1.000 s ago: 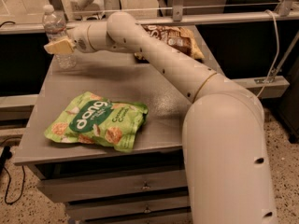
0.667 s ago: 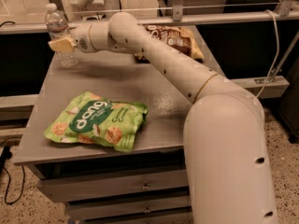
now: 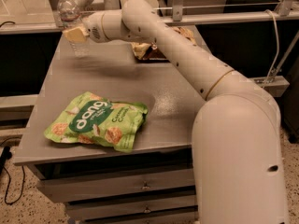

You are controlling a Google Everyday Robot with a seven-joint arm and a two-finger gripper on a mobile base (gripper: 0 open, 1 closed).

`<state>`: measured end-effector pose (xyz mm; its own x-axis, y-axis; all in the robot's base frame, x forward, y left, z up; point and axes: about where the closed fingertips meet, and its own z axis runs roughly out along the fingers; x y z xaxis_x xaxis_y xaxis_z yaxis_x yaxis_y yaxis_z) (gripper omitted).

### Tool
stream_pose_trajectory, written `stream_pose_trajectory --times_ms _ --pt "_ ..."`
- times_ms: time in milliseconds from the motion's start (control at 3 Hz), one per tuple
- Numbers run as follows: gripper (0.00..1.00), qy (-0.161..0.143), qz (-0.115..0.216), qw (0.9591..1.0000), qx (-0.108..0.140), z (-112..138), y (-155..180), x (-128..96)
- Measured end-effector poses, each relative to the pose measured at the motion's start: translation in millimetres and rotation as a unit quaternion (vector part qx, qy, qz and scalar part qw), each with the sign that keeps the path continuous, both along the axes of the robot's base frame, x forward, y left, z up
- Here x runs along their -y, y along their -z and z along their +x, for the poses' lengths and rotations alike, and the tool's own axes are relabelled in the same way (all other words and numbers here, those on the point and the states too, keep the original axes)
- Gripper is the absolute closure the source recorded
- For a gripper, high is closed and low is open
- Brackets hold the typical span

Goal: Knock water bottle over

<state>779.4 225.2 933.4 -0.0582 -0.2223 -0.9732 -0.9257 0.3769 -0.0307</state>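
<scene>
Water bottle [image 3: 68,13] is held near the table [image 3: 163,101] corner, pincer [image 3: 74,33] gripping its sides.

One water bottle [image 3: 69,14] is at the upper left of the frame. There are two snack bags: one green bag [image 3: 96,122] at lower left and one brown bag [image 3: 148,50] at upper centre. One desk [image 3: 98,73] carries both bags. One gripper [image 3: 74,34] is at the upper left, holding the water bottle.

The white arm [image 3: 187,64] stretches out to the far left, its pincer [image 3: 74,33] there seemingly held level.
</scene>
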Motion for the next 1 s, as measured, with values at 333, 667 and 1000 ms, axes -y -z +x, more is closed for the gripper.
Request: stream_pose_trajectory --times_ms 333,667,1000 --pt "1.0 0.008 -0.057 0.9979 0.031 3.9 -44.5 49.2" --pt "1.0 0.013 -0.123 0.9921 0.022 4.8 -60.1 87.1" --pt "1.0 0.007 -0.189 0.9819 -0.006 -6.8 -54.3 115.6"
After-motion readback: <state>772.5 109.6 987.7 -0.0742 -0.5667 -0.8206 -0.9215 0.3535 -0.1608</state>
